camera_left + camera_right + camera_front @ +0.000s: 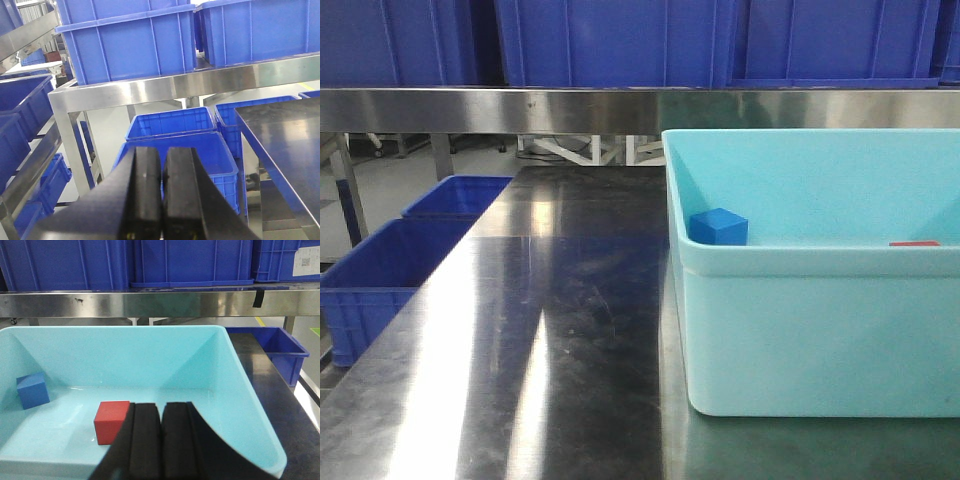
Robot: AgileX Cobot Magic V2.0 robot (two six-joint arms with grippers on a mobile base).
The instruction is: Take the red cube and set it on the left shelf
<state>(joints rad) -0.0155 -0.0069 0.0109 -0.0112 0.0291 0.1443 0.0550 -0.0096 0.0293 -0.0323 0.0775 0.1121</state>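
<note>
I can read nothing for certain. Above and right of my right gripper (161, 412), a white label (306, 260) on a blue crate (280, 262) carries tiny print, perhaps a square code.

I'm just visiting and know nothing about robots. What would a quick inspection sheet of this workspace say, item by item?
Surface: steel table, scuffed and shiny.
Job's things: red cube lies in the turquoise tub, ungripped; left shelf carries large blue crates.
Clutter: blue cube in the same tub, apart from the red one.
Grippers: left gripper and right gripper both shut, empty.
Cables: dark ones on the floor behind the table.
Surroundings: low blue crates beside the table.
</note>
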